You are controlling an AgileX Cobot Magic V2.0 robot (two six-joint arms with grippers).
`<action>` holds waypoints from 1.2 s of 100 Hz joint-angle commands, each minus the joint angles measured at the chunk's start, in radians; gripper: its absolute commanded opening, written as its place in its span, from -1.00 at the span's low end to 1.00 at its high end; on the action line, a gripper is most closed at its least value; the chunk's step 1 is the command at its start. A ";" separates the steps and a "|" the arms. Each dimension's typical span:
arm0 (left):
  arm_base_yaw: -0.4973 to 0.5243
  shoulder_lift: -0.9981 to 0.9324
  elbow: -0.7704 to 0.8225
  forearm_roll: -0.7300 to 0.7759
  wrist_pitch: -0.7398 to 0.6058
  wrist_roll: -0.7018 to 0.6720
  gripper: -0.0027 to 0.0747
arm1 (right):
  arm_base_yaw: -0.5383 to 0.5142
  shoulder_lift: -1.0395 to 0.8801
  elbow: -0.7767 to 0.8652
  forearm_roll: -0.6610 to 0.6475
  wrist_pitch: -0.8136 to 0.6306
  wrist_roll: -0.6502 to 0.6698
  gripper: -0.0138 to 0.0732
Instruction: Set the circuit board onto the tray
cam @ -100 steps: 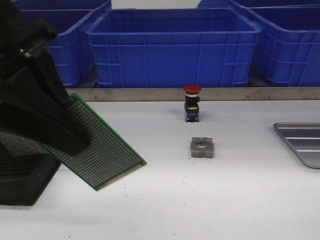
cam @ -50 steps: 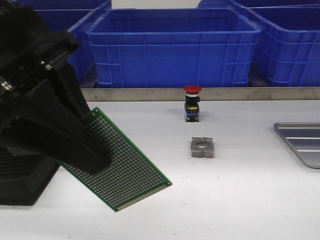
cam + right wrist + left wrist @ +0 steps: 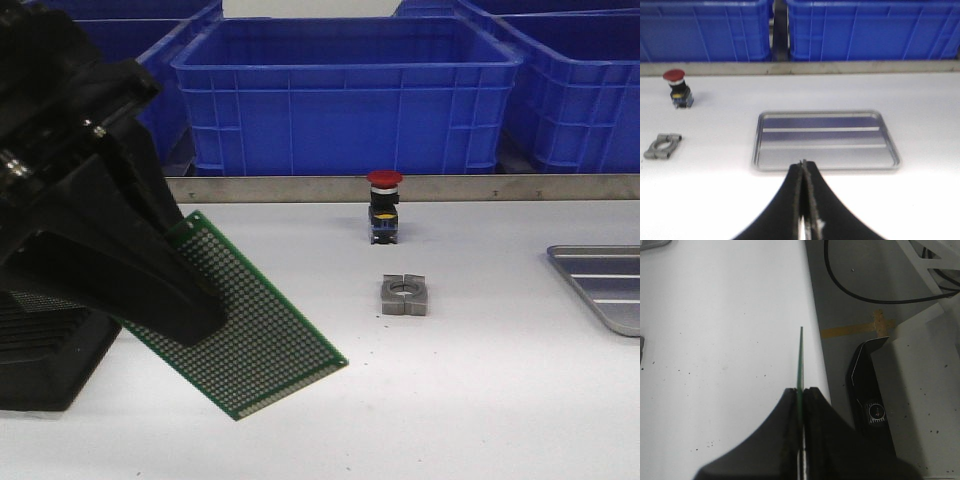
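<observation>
Between the left gripper point(image 3: 150, 290) with its circuit board point(image 3: 250, 325) and the tray point(image 3: 600, 285) off to its right, only a metal clamp block point(image 3: 404, 295) and red-capped pushbutton point(image 3: 384, 207) interrupt bare table; blue crates point(image 3: 345, 90) wall off the far side.

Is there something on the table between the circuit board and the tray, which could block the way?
The left gripper holds the circuit board tilted, at the table's left. The tray lies at the far right. Between them sits a small grey metal clamp block, and further back a red push button. Both are low; a lifted board should probably pass over them.
</observation>
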 commanded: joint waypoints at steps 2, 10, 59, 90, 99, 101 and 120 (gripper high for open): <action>-0.009 -0.021 -0.030 -0.056 -0.016 -0.007 -0.97 | 0.003 0.118 -0.107 0.036 0.056 -0.100 -0.83; -0.009 -0.021 -0.030 -0.056 -0.016 -0.007 -0.97 | 0.003 0.215 -0.154 0.084 0.100 -0.207 -0.83; -0.009 -0.021 -0.030 -0.145 -0.018 -0.007 -0.97 | 0.267 0.678 -0.196 0.713 -0.010 -0.843 -0.18; -0.009 -0.021 -0.030 -0.156 -0.024 -0.007 -0.97 | 0.462 0.958 -0.197 1.203 -0.020 -1.590 0.27; -0.009 -0.021 -0.030 -0.156 -0.024 -0.007 -0.97 | 0.510 1.010 -0.202 1.365 0.013 -1.764 0.27; -0.009 -0.021 -0.030 -0.157 -0.024 -0.007 -0.97 | 0.522 1.021 -0.204 1.393 0.021 -1.798 0.27; -0.009 -0.021 -0.030 -0.170 -0.026 -0.007 -0.97 | 0.595 1.120 -0.233 1.498 0.075 -1.900 0.26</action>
